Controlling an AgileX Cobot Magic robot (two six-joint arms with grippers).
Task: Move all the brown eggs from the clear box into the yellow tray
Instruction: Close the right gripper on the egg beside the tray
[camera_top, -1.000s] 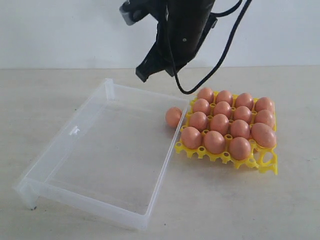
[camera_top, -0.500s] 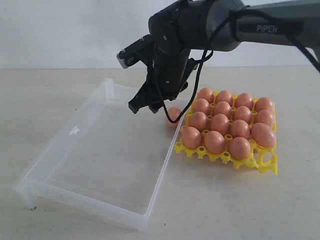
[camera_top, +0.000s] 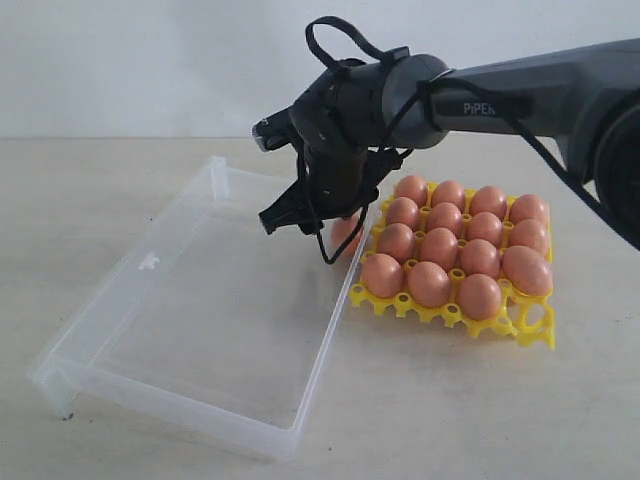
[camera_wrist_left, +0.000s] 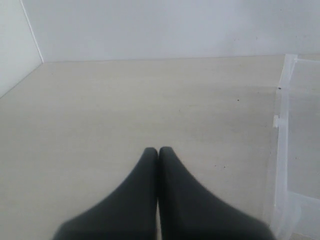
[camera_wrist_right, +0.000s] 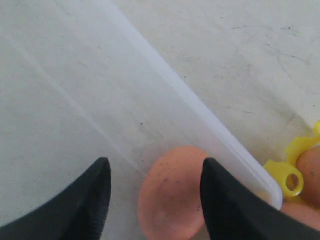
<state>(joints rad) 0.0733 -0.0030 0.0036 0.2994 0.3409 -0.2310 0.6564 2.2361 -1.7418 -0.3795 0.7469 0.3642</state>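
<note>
**One egg left in the box, claw spread around it**

Reaches in over the counter (camera_wrist_left: 125, 100) from the tray's side with the right arm (camera_top: 520, 95); holds the right claw (camera_wrist_right: 155, 165) spread wide and low, one finger on each side of a single brown egg (camera_wrist_right: 170, 200); leaves a clear gap on the side away from the tray; cannot tell whether the finger nearer the tray touches the shell.

Finds that egg inside the clear box (camera_top: 160, 400), down on its floor, close against the long wall that faces the tray, at the box corner towards the counter's far edge; shows the rest of the box floor bare.

Sets the yellow tray (camera_top: 535, 325) just beside that same long wall, on the counter; counts fifteen brown eggs (camera_top: 439, 247) seated there, one to a cup, with only the cup at the tray's near corner, on the side away from the box, unfilled.

Lays the box askew, its far corner near the counter's far edge.

Shows the left claw (camera_wrist_left: 158, 150) pressed together, tips meeting, above bare counter; puts a wall of the clear box just off to one side of it.
</note>
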